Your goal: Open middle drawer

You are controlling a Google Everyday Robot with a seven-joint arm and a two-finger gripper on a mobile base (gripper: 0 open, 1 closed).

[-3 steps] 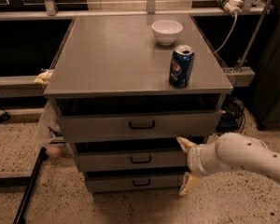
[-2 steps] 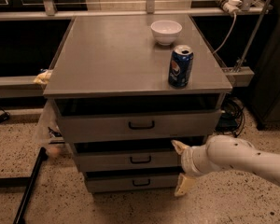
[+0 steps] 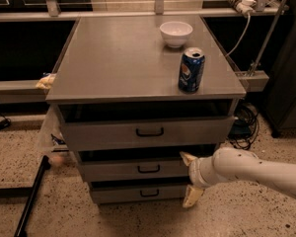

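Note:
The middle drawer (image 3: 119, 171) is a grey metal front with a small black loop handle (image 3: 149, 169), set between a taller top drawer (image 3: 98, 133) and a shorter bottom drawer (image 3: 116, 194). My gripper (image 3: 188, 177) comes in from the right on a white arm (image 3: 256, 171). It sits in front of the right end of the middle drawer, a little right of the handle. Its two cream fingers are spread apart, one (image 3: 188, 158) at the drawer's top edge, one (image 3: 192, 196) down by the bottom drawer. It holds nothing.
A white bowl (image 3: 176, 33) and a blue Pepsi can (image 3: 191, 70) stand on the grey cabinet top (image 3: 118, 58). A black pole (image 3: 32, 197) leans on the floor at the left. Cables (image 3: 244, 125) lie at the right behind the cabinet.
My arm and gripper have moved left along the drawer fronts, closer to the middle drawer's handle. The drawers have not moved.

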